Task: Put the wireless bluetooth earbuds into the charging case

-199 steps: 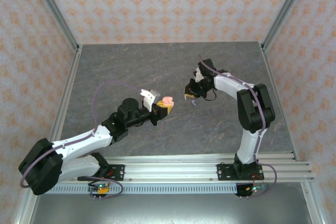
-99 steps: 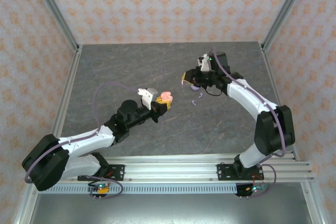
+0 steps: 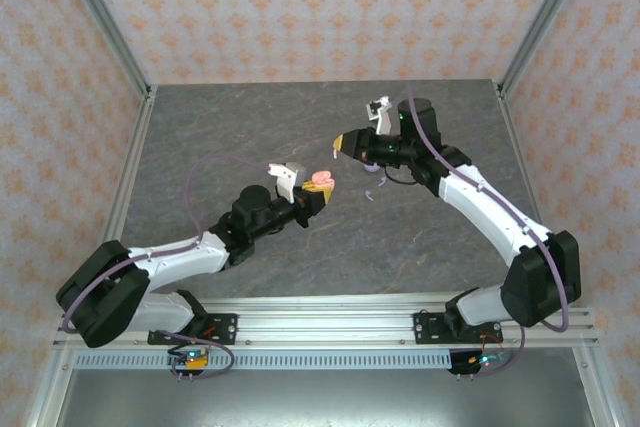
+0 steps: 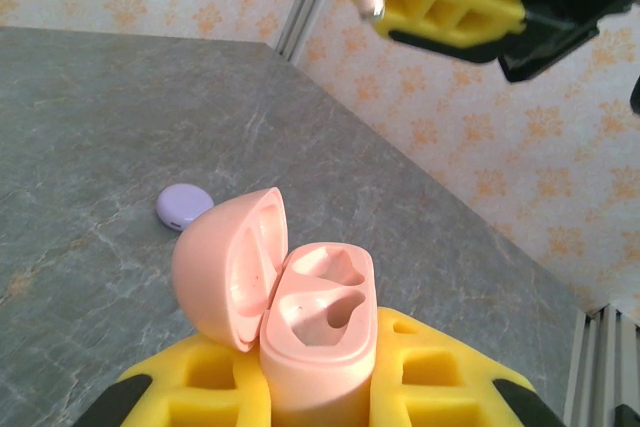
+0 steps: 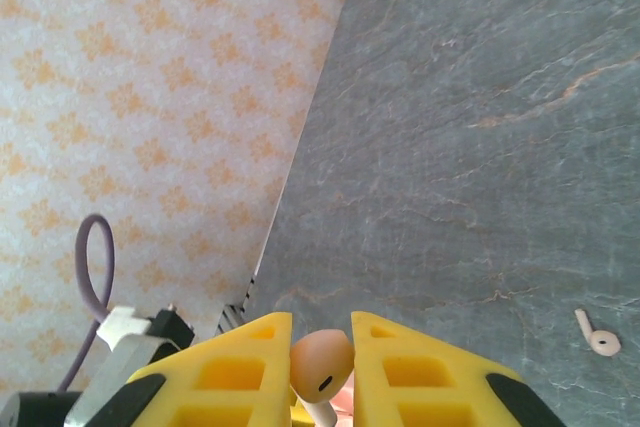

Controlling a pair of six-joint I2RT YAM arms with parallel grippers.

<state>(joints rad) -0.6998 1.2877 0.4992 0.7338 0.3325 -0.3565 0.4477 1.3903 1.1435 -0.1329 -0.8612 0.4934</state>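
Since earlier frame, right gripper [image 3: 343, 143] shifted toward 10 o'clock, top view; jaws clamped on salmon earbud [image 5: 322, 360]. Open pink charging case [image 4: 318, 319], clamped in left gripper [image 3: 314, 197], lies near, 7 o'clock of earbud; sockets face up.

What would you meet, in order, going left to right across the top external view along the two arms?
Left arm's big black joint → left claw holding the pink charging case → right claw pinching a pink earbud → right arm's big black joint.
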